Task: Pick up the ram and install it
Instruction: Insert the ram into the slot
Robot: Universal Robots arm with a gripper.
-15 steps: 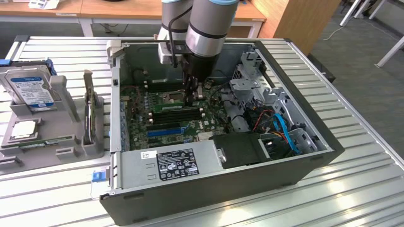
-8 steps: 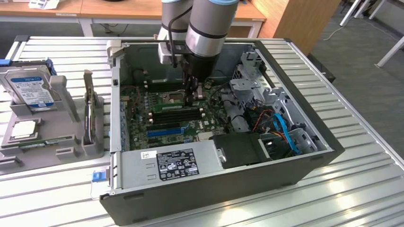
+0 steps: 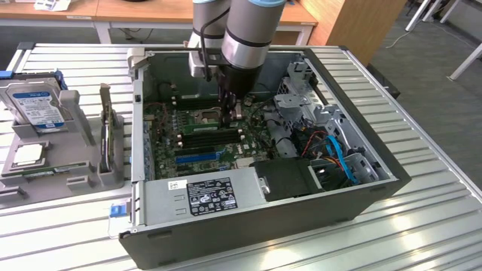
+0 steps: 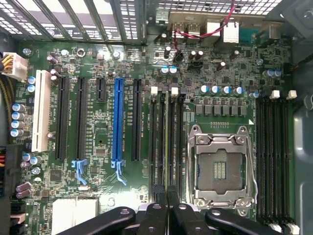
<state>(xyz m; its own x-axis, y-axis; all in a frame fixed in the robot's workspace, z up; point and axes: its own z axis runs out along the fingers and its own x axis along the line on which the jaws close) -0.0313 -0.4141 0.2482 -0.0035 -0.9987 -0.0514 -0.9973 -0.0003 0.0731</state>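
The installing step seems in hand: the end effector (image 4: 167, 213), fingers pinched nearly together on the edge-on ram (image 4: 169, 147), hangs above the memory slots (image 4: 157, 147) of the motherboard (image 4: 98, 63), so seating needs exact alignment.
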